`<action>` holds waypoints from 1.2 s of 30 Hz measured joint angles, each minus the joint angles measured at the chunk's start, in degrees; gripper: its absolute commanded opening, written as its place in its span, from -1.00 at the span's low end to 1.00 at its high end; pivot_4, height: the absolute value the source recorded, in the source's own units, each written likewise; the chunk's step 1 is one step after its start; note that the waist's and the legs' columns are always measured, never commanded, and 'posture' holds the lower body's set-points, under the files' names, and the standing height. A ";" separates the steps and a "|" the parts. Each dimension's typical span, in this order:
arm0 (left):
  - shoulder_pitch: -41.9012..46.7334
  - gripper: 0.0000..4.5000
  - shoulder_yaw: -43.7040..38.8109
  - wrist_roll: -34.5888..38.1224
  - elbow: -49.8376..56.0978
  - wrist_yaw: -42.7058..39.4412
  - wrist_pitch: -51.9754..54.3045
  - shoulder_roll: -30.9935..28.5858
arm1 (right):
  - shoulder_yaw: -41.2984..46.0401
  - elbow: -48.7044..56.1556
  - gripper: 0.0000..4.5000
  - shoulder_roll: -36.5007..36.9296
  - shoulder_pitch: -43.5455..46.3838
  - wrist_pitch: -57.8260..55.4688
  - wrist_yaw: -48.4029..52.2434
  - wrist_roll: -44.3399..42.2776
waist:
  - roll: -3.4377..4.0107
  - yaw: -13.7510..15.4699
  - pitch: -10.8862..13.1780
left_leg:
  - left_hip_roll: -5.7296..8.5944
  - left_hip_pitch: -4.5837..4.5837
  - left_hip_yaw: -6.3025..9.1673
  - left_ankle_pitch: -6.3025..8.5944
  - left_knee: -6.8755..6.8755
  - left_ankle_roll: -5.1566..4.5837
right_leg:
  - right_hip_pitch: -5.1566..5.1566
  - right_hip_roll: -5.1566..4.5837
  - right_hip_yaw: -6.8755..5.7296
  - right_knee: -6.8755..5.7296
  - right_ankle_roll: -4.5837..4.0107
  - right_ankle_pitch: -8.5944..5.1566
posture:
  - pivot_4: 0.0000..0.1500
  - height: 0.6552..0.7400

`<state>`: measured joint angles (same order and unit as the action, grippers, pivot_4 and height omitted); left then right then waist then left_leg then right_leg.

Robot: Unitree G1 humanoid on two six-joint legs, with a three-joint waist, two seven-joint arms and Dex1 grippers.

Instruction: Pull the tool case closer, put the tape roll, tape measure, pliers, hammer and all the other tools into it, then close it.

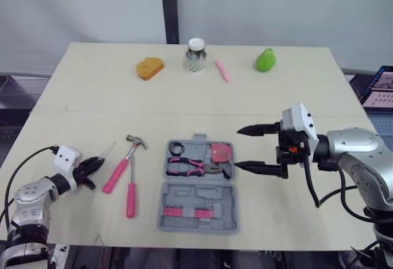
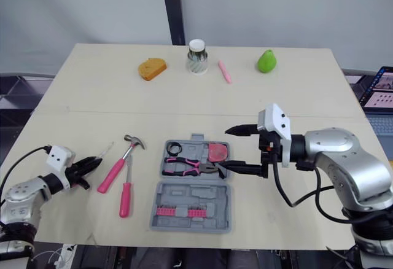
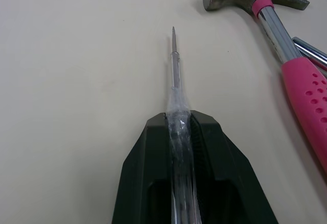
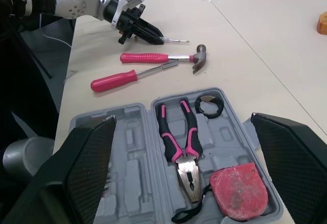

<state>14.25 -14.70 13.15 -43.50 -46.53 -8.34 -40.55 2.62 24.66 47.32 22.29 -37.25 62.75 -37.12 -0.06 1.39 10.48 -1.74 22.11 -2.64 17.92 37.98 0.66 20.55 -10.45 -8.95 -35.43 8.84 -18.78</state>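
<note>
Tool loading is in hand. The left gripper (image 1: 92, 166) pinches a slim clear-handled screwdriver (image 3: 175, 70) just left of the hammer (image 1: 123, 164). The right gripper (image 1: 237, 148) hangs spread beside the open tool case (image 1: 196, 220), which holds the pliers (image 1: 193, 167). Next move: carry the screwdriver across into the case.

A pale beige counter (image 1: 92, 97) stands before a plain grey-white wall (image 1: 80, 5). A dark vertical post (image 1: 168, 5) rises behind its far edge; a laptop screen (image 1: 382, 85) shows beyond its right edge.
</note>
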 measured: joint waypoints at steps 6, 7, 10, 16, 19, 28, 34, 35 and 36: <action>0.25 -0.98 0.02 -0.01 -1.09 -0.05 -1.17 0.13 | 0.10 -0.06 1.00 -0.16 0.34 1.07 -0.05 0.00 | 0.04 -0.01 -0.02 | 0.00 -0.03 -0.01 0.00 0.00 0.00 | 0.00 0.00 0.00 -0.03 0.00 0.00 | 1.00 1.00; 0.38 -0.98 0.02 0.00 -1.38 -0.12 -1.30 0.16 | 0.10 -0.06 1.00 -0.16 0.34 1.11 -0.05 0.00 | 0.05 -0.01 -0.03 | 0.00 -0.03 -0.01 0.00 0.00 0.00 | 0.00 0.00 0.00 -0.04 0.00 0.00 | 1.00 1.00; 0.59 -0.98 0.02 0.00 -2.10 -0.32 -1.77 0.17 | 0.11 -0.06 1.00 -0.34 0.34 1.25 -0.05 -0.13 | 0.12 -0.04 -0.07 | 0.00 -0.04 -0.02 0.00 0.00 0.00 | 0.00 0.00 0.00 -0.06 0.00 0.00 | 1.00 1.00; 0.96 -0.98 0.02 0.00 -2.96 -0.63 -2.38 0.17 | 0.19 -0.08 1.00 -1.17 1.20 2.35 -0.05 -0.66 | 0.14 -0.04 -0.08 | 0.00 -0.05 -0.03 0.00 0.00 0.00 | 0.00 -0.01 0.01 -0.07 0.00 0.00 | 1.00 1.00; 1.12 -0.98 0.04 0.00 -2.35 -1.60 -2.02 -0.26 | 0.32 -0.21 1.00 -1.15 0.91 2.67 0.01 -0.67 | 0.14 -0.07 -0.08 | 0.00 -0.04 -0.03 0.00 0.01 0.00 | 0.01 -0.01 0.01 -0.07 0.00 0.00 | 1.00 1.00; 2.49 -0.98 8.72 0.33 27.28 -17.28 14.41 -11.75 | 2.61 -0.75 1.00 3.25 -4.16 4.36 4.20 -0.36 | -0.27 0.04 0.00 | 0.01 0.18 -0.05 0.03 0.03 -0.04 | 0.09 -0.01 -0.01 0.10 0.00 0.00 | 1.00 1.00; 6.50 -0.98 18.76 0.64 49.61 -23.40 27.29 -14.60 | 2.34 -1.01 1.00 4.34 -8.82 7.07 5.21 2.50 | -0.25 -0.33 0.00 | -0.01 0.15 -0.19 0.03 -0.04 -0.04 | 0.15 0.00 0.05 0.11 0.00 0.00 | 1.00 1.00; 7.05 -0.98 20.91 0.20 52.02 -23.83 28.96 -14.59 | 2.36 -1.01 1.00 4.72 -9.73 7.35 5.21 2.93 | -0.25 -0.33 0.00 | -0.02 0.15 -0.20 0.03 -0.05 -0.04 | 0.16 0.01 0.05 0.11 0.00 0.00 | 1.00 1.00; 7.64 -0.98 22.91 -0.15 54.04 -24.06 30.55 -14.53 | 2.43 -1.00 1.00 5.25 -10.61 7.50 5.22 3.27 | -0.25 -0.26 0.01 | -0.02 0.16 -0.20 0.03 -0.05 -0.04 | 0.17 0.01 0.05 0.12 0.00 0.00 | 1.00 1.00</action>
<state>21.89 8.21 13.00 10.54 -70.59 22.22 -55.08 5.05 23.66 52.58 11.68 -29.75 67.96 -33.86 -0.32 1.14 10.48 -1.76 22.27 -2.84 17.95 37.93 0.62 20.72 -10.44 -8.90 -35.31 8.84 -18.79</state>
